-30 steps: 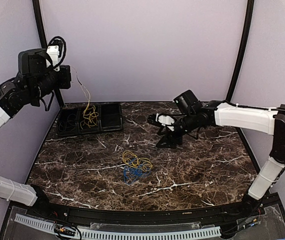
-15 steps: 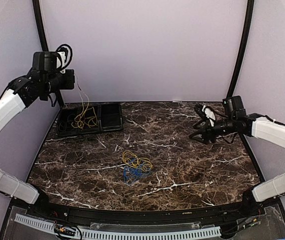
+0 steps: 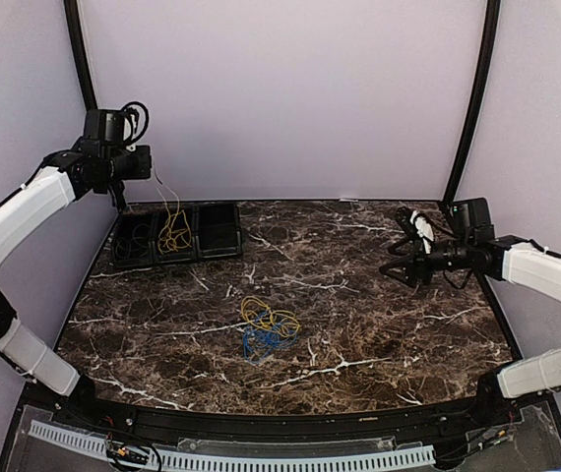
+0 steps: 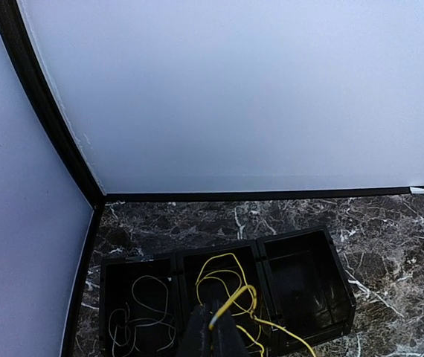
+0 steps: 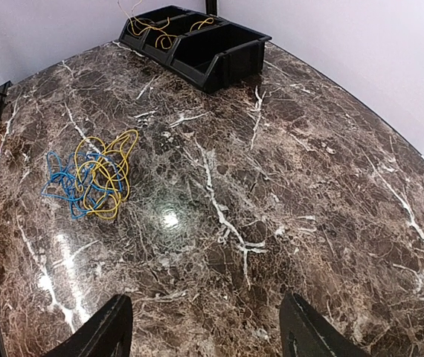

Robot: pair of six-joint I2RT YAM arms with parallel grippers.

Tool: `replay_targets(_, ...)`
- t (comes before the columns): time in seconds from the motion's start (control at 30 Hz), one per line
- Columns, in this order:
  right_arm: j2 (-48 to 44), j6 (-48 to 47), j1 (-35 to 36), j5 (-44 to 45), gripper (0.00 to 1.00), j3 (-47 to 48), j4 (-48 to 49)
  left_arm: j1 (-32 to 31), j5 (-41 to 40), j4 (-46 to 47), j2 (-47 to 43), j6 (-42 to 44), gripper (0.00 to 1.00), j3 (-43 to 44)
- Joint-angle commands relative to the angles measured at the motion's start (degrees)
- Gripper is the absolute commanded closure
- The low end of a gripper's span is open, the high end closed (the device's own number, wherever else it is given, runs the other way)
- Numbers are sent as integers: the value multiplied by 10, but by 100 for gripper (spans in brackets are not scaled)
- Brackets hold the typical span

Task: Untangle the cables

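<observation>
- Left arm is raised high over the far-left corner of the worktop (image 3: 379,324). The left pincer (image 3: 146,165) is clenched on a yellow strand (image 3: 174,231).
- In the left wrist view I see the fingertips (image 4: 216,331) pressed together, with the strand coming out between them.
- The strand hangs from the pincer into the black tray (image 3: 219,231), which sits at the far-left corner against the back wall.
- The tray has three compartments side by side. The strand's loops lie in the middle one, and one run crosses the near wall towards me.
- The left compartment holds a pale cord (image 4: 141,316) in loose loops. I can't make out its colour beyond greyish white.
- The tangle (image 3: 269,329) lies near the middle of the worktop, slightly towards the near edge and well away from both pincers and the tray.
- The yellow cable (image 3: 261,313) makes up the far side of the tangle and the blue cable (image 3: 259,342) the near side. Their loops overlap and are still interlaced. The right wrist view shows yellow loops (image 5: 111,167) lying over blue ones (image 5: 59,182).
- Right arm reaches in from the right edge. The right pincer (image 3: 408,258) is released, with its jaws spread wide and nothing between them.
- It hovers above the worktop near the right edge, on the far half. Its camera looks across the marble towards the tangle and the tray (image 5: 219,56).
</observation>
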Motion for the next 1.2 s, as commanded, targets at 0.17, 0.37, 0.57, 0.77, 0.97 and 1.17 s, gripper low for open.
replay_targets(0.17, -5, -22, -3, -1, 31, -8, 20, 40, 27, 58, 65, -1, 100, 13)
replay_targets(0.37, -1, -29, -3, 5, 31, -10, 20, 46, 26, 149, 111, 28, 100, -6)
replay_targets(0.57, 1, -34, -4, 11, 31, -12, 19, 53, 15, 183, 174, 43, 100, 9)
replay_targets(0.77, 5, -39, -4, 15, 31, -13, 17, 64, 7, 169, 231, 38, 100, 21)
replay_targets(0.97, 16, -45, -4, 16, 31, -11, 13, 72, 22, 156, 249, 23, 100, 8)
replay_targets(1.17, 28, -50, -4, 14, 31, -5, 5, 72, 73, 141, 269, 1, 100, -4)
